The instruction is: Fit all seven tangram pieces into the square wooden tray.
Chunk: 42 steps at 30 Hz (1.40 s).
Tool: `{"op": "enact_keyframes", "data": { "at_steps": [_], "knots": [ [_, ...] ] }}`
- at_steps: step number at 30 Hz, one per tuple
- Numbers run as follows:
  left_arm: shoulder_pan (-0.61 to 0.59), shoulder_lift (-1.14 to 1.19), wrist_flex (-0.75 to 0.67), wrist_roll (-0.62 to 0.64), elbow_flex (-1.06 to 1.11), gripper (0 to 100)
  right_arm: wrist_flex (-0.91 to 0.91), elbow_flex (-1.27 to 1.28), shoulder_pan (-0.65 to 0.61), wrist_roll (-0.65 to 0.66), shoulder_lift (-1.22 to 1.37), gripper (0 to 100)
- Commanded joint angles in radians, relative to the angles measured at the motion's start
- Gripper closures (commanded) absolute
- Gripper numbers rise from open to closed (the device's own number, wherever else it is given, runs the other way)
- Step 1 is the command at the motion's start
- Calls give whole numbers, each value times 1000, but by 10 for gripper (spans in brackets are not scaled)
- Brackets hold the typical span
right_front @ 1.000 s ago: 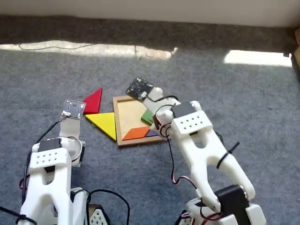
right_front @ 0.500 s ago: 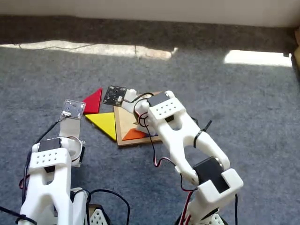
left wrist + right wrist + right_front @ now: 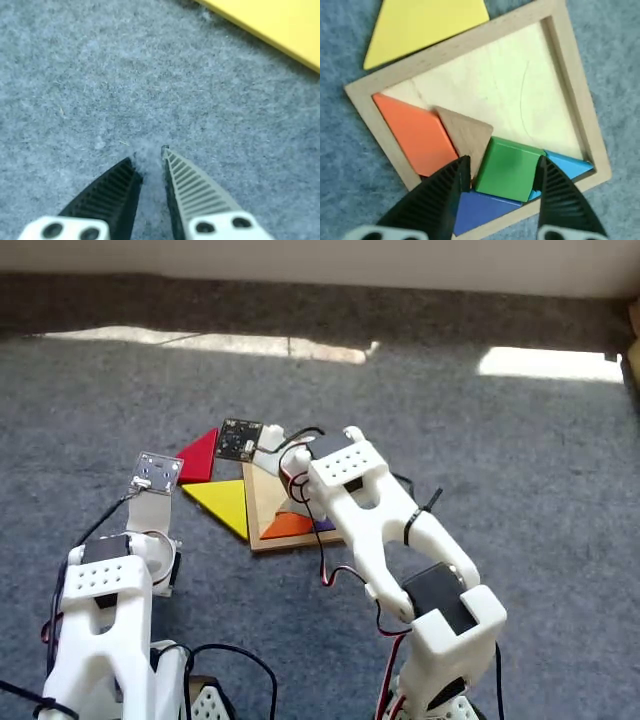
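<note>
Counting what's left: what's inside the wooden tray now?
The tray holds an orange parallelogram, tan triangle, green square, light blue triangle and dark blue piece; the rest is bare wood. The right gripper, open around the square, covers parts of both blue pieces.

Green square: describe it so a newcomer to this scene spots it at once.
Find the square wooden tray on the grey carpet. Pieces line one side of it: the green square lies between a tan triangle and a light blue triangle. It is the only green piece.
</note>
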Motion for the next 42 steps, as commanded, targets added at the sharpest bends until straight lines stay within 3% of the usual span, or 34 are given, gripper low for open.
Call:
{"op": "enact_keyframes", "data": {
  "at_steps": [1,5,10,18,25,31,42],
  "knots": [
    [-10,-19,-9,2,-7,934,50,-62,-10,8,-19,741],
    [-10,-19,-9,2,-7,934,113,-125,-10,-5,-44,787],
    [-10,-19,-9,2,-7,934,108,-154,-30,-222,-65,924],
    [-10,-19,-9,2,-7,934,-154,-47,-93,-476,-16,954],
    [-10,-18,-9,2,-5,934,-203,-16,-71,-485,58,954],
    [-10,-18,-9,2,-5,934,-62,-7,-21,-483,56,954],
    [-10,-19,-9,2,-5,934,-18,-15,22,-483,2,954]
  ]
}}
